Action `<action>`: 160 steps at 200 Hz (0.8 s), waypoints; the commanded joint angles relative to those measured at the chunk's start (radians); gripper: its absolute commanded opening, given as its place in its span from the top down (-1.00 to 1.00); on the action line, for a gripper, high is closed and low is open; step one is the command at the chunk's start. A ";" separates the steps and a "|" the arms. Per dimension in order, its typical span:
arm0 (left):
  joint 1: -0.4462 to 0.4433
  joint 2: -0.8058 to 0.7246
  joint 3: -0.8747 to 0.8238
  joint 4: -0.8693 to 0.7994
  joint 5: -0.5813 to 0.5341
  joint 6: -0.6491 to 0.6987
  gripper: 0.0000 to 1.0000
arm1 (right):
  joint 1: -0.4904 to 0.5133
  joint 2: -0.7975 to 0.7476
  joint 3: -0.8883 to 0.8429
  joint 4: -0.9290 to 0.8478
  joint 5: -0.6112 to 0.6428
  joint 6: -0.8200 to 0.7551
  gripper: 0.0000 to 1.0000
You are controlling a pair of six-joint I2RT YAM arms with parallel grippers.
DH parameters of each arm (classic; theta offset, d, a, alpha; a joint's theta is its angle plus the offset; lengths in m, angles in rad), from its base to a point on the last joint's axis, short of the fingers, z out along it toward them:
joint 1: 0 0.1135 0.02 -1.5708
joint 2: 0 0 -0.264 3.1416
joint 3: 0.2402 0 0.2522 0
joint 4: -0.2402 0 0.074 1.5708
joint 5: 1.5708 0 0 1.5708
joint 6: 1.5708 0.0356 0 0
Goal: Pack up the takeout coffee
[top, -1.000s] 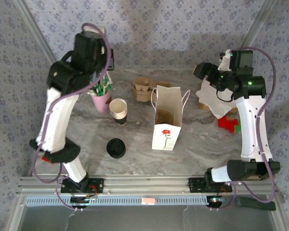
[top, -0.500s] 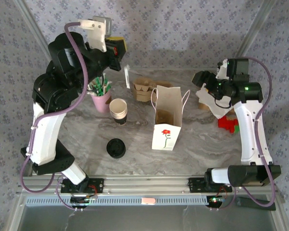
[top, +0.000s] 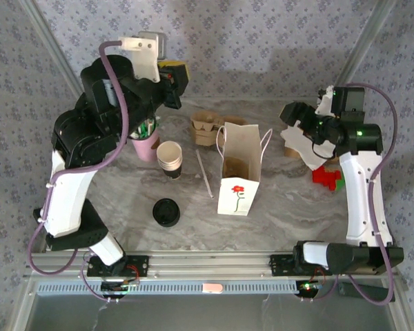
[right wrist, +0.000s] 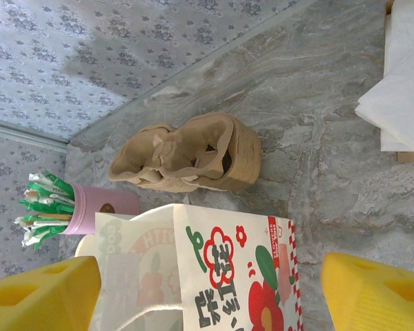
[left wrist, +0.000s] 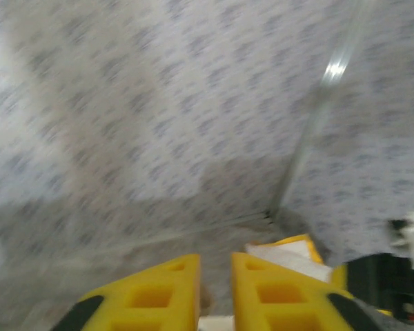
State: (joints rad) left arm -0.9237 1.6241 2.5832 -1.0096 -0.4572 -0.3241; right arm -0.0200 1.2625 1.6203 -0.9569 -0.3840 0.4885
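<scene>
My left gripper (left wrist: 214, 259) is raised over the far left of the table (top: 276, 207) and faces the patterned back wall. Its yellow fingers (left wrist: 159, 293) stand a narrow gap apart with nothing between them. The takeout coffee (top: 166, 212) is well apart from them, on the near left of the marble top, close to my left arm's base. From above it shows as a black disc standing alone.

Going rightward, I count:
- one pink cup (top: 145, 146) full of green-wrapped sticks
- one stack of lidless white paper cups (top: 170, 156) just beside it
- one takeout coffee, nearer than both
- one thin white straw (top: 205, 174) lying loose between the cup stack and the bag
- one clump of brown pulp cup carriers (right wrist: 193, 153) at the far edge; I cannot tell how many are nested in it
- one white paper bag (top: 239, 172) with a red flower, standing open-mouthed in the middle
- one pile of white napkins (top: 305, 146)
- one red block (top: 324, 176) at the far right

My right gripper (right wrist: 208, 276) hovers by the napkins. Its fingers are spread wide and empty, and it looks toward the carriers and the bag. The bag stands between it and the coffee.
</scene>
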 commanded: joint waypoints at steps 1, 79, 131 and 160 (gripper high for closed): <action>0.002 -0.054 -0.108 -0.239 -0.266 -0.134 0.45 | -0.006 -0.044 0.032 -0.037 0.028 -0.063 -0.70; 0.340 -0.187 -0.531 -0.245 0.100 -0.292 0.33 | 0.142 -0.095 0.130 -0.085 0.126 -0.147 -0.61; 0.456 -0.390 -0.833 -0.121 -0.006 -0.386 0.05 | 0.722 -0.021 0.365 -0.193 0.532 -0.252 -0.42; 0.467 -0.563 -0.972 -0.071 -0.182 -0.405 -0.14 | 1.066 0.196 0.509 -0.302 0.755 -0.254 -0.39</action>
State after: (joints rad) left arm -0.4660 1.2205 1.6672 -1.1549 -0.4698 -0.6849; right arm 0.8597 1.2896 2.0411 -1.1278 0.1074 0.2668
